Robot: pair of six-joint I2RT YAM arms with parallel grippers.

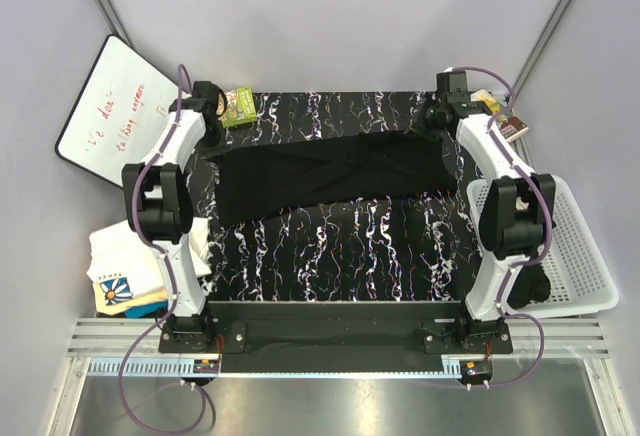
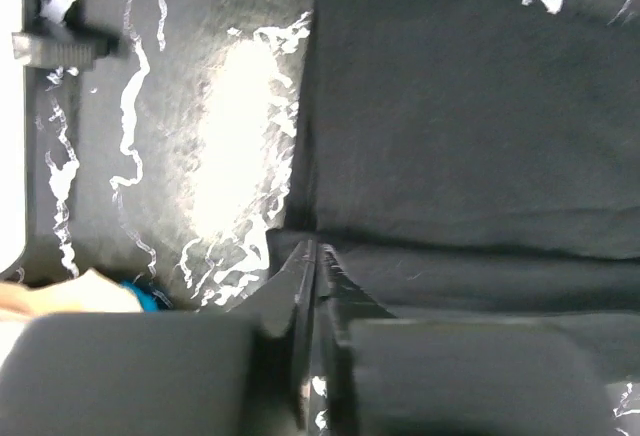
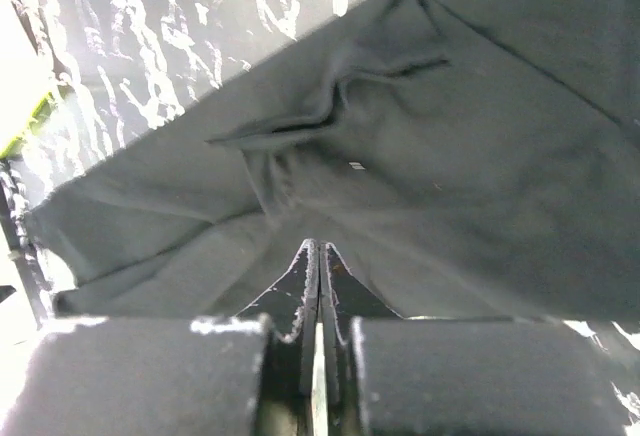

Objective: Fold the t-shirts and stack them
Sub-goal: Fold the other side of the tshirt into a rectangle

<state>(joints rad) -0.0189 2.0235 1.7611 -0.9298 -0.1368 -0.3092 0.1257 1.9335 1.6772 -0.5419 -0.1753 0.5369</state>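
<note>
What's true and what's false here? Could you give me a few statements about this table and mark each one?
1. A black t-shirt lies spread across the table. True.
2. The whiteboard is on the right side. False: it is at the far left.
3. The white basket sits at the right edge. True.
4. The right gripper is wide open. False: its jaws are closed on the black t-shirt's cloth.
5. The printed white t-shirt lies in the white basket. False: it lies at the near left.
</note>
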